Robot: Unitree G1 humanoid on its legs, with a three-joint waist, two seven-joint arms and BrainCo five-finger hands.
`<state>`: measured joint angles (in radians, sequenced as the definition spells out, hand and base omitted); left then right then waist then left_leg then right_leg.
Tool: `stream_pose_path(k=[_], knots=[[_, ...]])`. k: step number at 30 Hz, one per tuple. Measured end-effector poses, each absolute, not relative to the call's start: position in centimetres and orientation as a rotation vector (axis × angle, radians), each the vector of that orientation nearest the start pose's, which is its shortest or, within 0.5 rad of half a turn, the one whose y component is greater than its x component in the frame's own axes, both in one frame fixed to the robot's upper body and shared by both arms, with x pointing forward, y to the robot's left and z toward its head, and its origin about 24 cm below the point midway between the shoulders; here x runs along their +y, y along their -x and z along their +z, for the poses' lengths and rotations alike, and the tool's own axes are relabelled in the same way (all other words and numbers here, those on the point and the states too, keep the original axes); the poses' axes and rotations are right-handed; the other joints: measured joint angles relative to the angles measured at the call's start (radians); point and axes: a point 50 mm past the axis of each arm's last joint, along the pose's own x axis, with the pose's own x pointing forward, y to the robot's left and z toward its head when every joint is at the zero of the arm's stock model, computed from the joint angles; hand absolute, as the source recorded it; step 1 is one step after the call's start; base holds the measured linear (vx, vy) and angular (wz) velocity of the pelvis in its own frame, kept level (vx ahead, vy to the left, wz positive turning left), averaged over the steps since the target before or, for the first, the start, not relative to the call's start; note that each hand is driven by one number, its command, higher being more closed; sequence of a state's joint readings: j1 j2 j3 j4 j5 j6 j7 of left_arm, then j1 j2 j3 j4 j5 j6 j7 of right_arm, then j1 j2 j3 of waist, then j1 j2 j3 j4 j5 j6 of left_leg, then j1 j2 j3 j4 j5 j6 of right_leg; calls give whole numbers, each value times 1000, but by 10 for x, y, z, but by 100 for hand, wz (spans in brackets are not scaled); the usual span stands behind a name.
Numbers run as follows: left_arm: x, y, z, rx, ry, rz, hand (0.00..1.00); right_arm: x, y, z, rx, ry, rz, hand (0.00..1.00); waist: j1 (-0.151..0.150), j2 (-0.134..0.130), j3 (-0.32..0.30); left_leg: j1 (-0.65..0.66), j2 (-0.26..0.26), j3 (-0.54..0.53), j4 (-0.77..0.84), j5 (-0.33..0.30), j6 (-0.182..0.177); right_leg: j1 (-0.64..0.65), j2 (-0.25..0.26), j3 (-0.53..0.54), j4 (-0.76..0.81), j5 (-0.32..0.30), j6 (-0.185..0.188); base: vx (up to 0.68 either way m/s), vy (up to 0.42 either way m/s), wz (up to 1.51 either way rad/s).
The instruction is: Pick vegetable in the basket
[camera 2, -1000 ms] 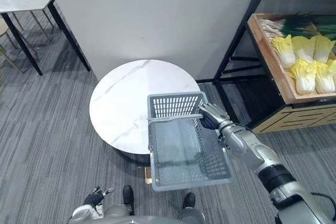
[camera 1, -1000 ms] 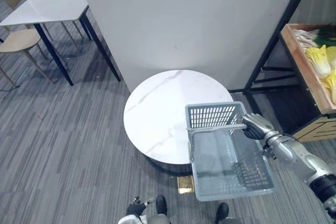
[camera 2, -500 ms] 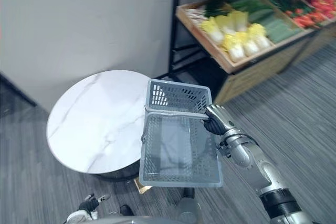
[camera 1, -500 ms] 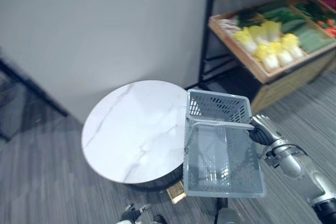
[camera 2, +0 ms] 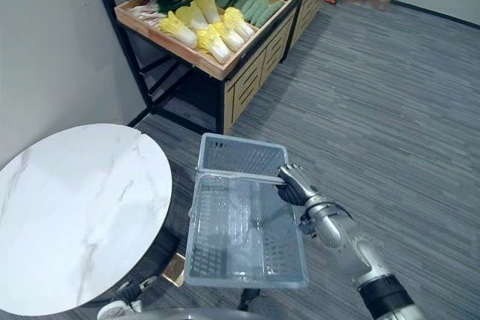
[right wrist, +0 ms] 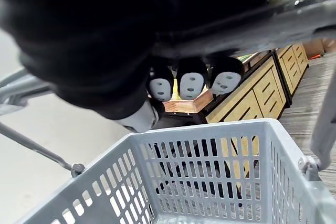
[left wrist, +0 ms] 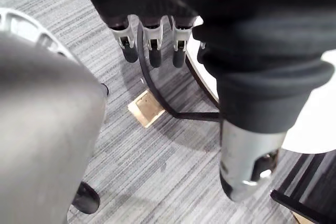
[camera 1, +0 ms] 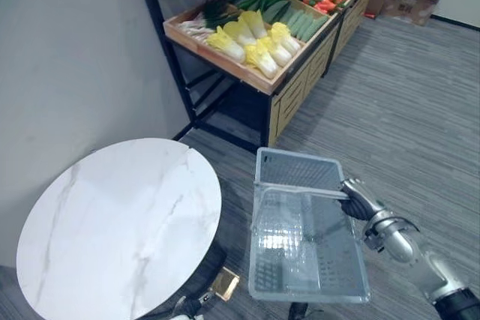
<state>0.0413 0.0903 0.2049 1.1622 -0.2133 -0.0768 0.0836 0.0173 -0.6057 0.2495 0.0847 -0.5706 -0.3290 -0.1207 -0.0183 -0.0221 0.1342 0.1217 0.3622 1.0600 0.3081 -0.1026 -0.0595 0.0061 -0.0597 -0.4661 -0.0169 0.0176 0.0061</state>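
Produce stand [camera 1: 300, 76] ahead, well apart from me; round table [camera 1: 112, 215] on my left. Empty basket [camera 1: 296, 170] hangs from my right hand [camera 1: 358, 201], fingers clenched round its handle. Left hand [left wrist: 151, 40] low, relaxed. Approach squarely, basket level; cabbages [camera 1: 259, 54] look the nearest pick.

a round white marble-patterned table top [camera 1: 112, 222] is seen at the lower left of the frame, carried on a dark round base [camera 2: 163, 243]. a small tan square plate [camera 1: 224, 284] is laid on the floor just beside that base. the right half is taken up by grey striped carpet [camera 1: 420, 110]. a pale grey wall [camera 1: 67, 50] is set along the upper left, bordered by a black metal post [camera 1: 159, 28]. a light wooden display stand [camera 1: 300, 84] with panelled fronts is placed at the top centre. a brown cardboard box [camera 1: 405, 5] is set in the upper right corner.
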Motion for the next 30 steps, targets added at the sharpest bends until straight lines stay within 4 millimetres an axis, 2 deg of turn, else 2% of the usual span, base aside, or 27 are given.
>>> stream_pose_path(k=[3,4,5,6,8,9,11,13,16,18,19,20,21,22,24,26,29,30], knots=[[209,-87,-164,1097,181,451,0,-194,-234,43,-242,1102,354,100,-6,22,0,4,90,-14,161,15,21,19,32,51,0,-16,-23,-36,-91,-57],[208,-87,-164,1096,184,449,0,-195,-234,43,-241,1104,354,100,-5,28,3,-10,112,-87,223,43,55,25,39,89,0,-19,-29,3,-78,-71],[208,-87,-165,1096,185,451,0,-195,-234,43,-241,1104,354,100,-4,29,4,-29,113,-147,252,63,69,29,40,106,-1,-22,-32,13,-68,-83],[208,-87,-164,1093,185,453,0,-196,-234,44,-240,1109,354,100,-3,23,10,-78,93,-302,300,61,65,31,37,147,-1,-27,-40,18,-34,-78],[205,-88,-164,1083,194,460,0,-199,-235,45,-240,1119,349,100,-1,31,14,-139,-6,-525,310,-13,47,22,24,220,2,-34,-49,24,-8,-97],[204,-88,-164,1082,196,464,0,-199,-235,45,-239,1121,349,100,0,33,15,-151,-36,-565,301,-29,43,19,22,241,3,-34,-50,59,9,-97],[204,-91,-163,1069,195,470,0,-200,-235,45,-238,1123,349,100,4,41,22,-188,-130,-701,189,-65,29,12,21,302,8,-34,-50,88,32,-88],[202,-93,-163,1057,198,468,0,-201,-235,46,-237,1129,348,100,10,46,24,-216,-194,-809,38,-63,22,-5,18,354,23,-39,-47,89,91,-77],[200,-95,-162,1042,206,467,0,-203,-236,46,-230,1139,349,100,16,56,28,-257,-236,-919,-123,-34,7,-24,3,400,44,-51,-27,94,148,-56],[197,-95,-163,1044,217,467,0,-207,-236,46,-223,1153,350,100,20,77,27,-257,-236,-953,-202,21,-8,-28,1,434,67,-66,7,127,174,-59],[194,-91,-164,1054,223,466,0,-208,-238,48,-229,1166,351,100,25,106,22,-253,-227,-962,-234,91,-26,-37,11,461,86,-76,39,220,331,-73],[196,-90,-164,1052,224,476,0,-205,-242,47,-228,1148,343,100,26,104,25,-236,-244,-932,-230,153,-14,-38,-11,490,99,-86,63,222,345,-67],[198,-90,-163,1048,217,479,0,-204,-242,46,-228,1144,346,100,24,93,23,-232,-259,-923,-237,147,-13,-37,-27,492,94,-85,66,256,415,-40],[201,-91,-162,1045,209,476,0,-204,-242,46,-229,1130,343,100,20,70,22,-236,-290,-903,-236,126,13,-35,-61,500,73,-84,91,173,303,-15],[205,-92,-161,1038,197,478,0,-204,-242,46,-225,1113,334,100,22,45,20,-234,-332,-875,-234,110,38,-36,-102,505,60,-76,110,188,297,-16],[208,-92,-161,1040,185,478,0,-203,-243,44,-217,1101,326,100,25,42,22,-207,-352,-854,-235,85,53,-41,-121,508,104,-80,121,159,204,-28],[210,-88,-162,1067,145,448,0,-195,-243,39,-208,1047,305,100,21,47,24,-131,-343,-828,-238,37,71,-130,-102,535,378,-82,122,148,171,-38],[211,-88,-162,1070,124,431,0,-193,-245,41,-214,1024,278,100,18,35,28,-100,-351,-819,-237,16,84,-187,-105,540,533,-77,116,107,117,-18]])
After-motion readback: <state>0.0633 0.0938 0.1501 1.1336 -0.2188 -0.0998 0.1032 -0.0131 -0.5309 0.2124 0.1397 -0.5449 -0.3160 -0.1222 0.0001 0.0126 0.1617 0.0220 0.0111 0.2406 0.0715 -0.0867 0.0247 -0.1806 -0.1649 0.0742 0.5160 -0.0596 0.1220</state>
